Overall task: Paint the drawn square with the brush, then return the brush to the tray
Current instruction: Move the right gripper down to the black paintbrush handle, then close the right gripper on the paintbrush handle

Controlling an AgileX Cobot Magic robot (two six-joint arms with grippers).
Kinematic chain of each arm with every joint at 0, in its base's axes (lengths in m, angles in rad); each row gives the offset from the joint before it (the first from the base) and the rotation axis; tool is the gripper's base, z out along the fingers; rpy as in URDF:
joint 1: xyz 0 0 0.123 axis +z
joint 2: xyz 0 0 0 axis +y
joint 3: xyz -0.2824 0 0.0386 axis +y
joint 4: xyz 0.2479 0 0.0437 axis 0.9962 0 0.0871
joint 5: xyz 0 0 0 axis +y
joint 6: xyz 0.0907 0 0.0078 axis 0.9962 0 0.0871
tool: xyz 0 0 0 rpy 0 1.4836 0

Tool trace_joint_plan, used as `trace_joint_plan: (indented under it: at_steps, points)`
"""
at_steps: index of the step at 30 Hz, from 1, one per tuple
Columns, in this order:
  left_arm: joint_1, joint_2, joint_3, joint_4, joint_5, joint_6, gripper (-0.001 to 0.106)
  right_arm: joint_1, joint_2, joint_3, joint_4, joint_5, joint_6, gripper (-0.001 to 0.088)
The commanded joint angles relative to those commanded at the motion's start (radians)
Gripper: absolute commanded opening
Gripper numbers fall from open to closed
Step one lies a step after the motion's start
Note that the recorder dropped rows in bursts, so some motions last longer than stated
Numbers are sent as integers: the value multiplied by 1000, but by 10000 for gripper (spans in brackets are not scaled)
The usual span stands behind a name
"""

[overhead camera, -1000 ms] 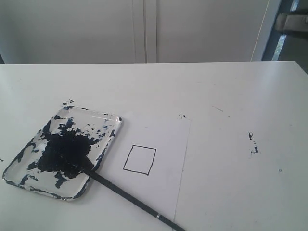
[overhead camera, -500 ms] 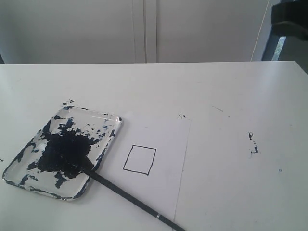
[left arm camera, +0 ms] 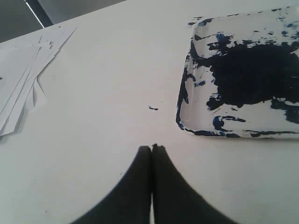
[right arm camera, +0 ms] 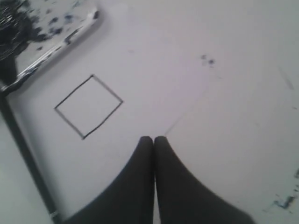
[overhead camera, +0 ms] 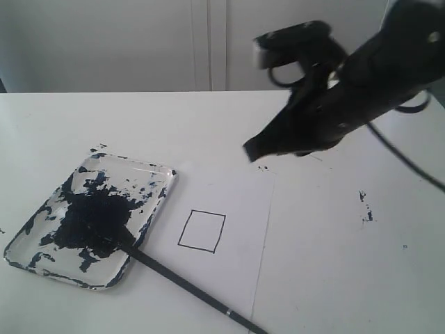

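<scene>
While the right gripper (overhead camera: 252,149) hangs in the air over the far right corner of the paper sheet (overhead camera: 243,202), jaws pressed flat together w/ nothing btw them, the brush (overhead camera: 188,289) lies untouched on the near left side: bristle end sunk in the dark paint pool in the tray (overhead camera: 169,179), handle leaning out over the tray's near right rim and running diagonally across the sheet's near left corner, toward the near table edge and out of the exterior view. So from those fingertips the brush is nearer the front edge and leftward, w/ the drawn square (overhead camera: 202,230) lying btw gripper and handle; the long axis runs slantwise, tray to near right, so I'd guess the wrist needs turning to get the jaws across it, and they must spread first. The square is blank inside, i.e. no painting done yet. The left gripper (left arm camera: 151,147) has its fingers likewise pinched together, empty, over bare table (left arm camera: 93,116) just beside one tray corner, but its wrist view shows no handle at all, so prob. the right arm is the better placed one. Nothing stands in the way: only a few dark paint specks (overhead camera: 366,207) on the table to the right, and a loose stack of white sheets (left arm camera: 23,88) well off beside the left arm. Risk, I reckon: nudging the thin handle so it rolls.
</scene>
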Motion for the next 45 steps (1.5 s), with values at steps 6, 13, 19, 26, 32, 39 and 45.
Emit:
trace_joint_plan:
  at_steps: [6, 13, 19, 26, 32, 39, 45]
  points:
    - [0, 0, 0, 0, 0, 0, 0, 148, 119, -12, -45, -118, 0, 0]
    - [0, 0, 0, 0, 0, 0, 0, 224, 202, -12, -45, -276, 25, 19]
    - [0, 0, 0, 0, 0, 0, 0, 229, 226, -12, -49, -247, 97, 513]
    - [0, 0, 0, 0, 0, 0, 0, 229, 276, -10, -51, -52, 16, 537]
    - [0, 0, 0, 0, 0, 0, 0, 256, 364, -10, -53, -63, -6, 512]
    - [0, 0, 0, 0, 0, 0, 0, 258, 403, -10, -53, -99, -2, 407]
    - [0, 0, 0, 0, 0, 0, 0, 258, 403, -10, -53, -107, -2, 205]
